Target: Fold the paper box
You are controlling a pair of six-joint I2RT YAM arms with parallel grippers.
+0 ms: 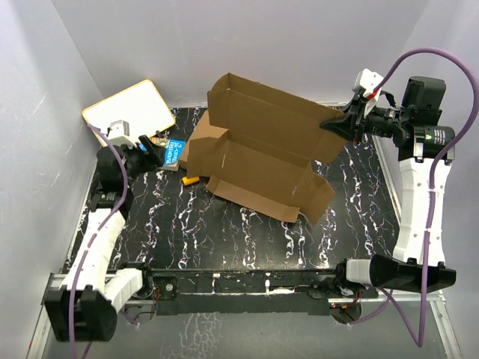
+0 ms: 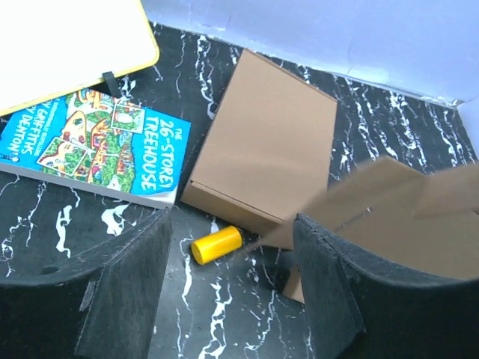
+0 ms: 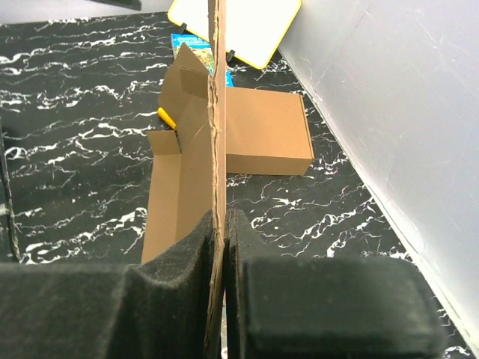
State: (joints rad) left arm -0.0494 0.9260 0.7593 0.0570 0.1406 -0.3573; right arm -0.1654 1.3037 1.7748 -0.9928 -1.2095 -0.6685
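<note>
The paper box [image 1: 262, 153] is a brown die-cut sheet, partly unfolded in the middle of the table, with its big back panel raised. My right gripper [image 1: 338, 124] is shut on that panel's right edge. In the right wrist view the cardboard edge [image 3: 218, 112] runs upright between the pressed pads [image 3: 191, 254]. My left gripper [image 2: 232, 292] is open above the table at the far left, with nothing between its fingers [image 2: 112, 284]. A blurred flap of the paper box [image 2: 397, 217] reaches past its right finger.
A closed plain brown box [image 1: 203, 142] lies beside the paper box. A small yellow cylinder [image 2: 216, 244] lies in front of that plain box. A colourful book [image 2: 97, 146] and a white board with a yellow rim [image 1: 129, 111] sit at the far left. Grey walls enclose the table.
</note>
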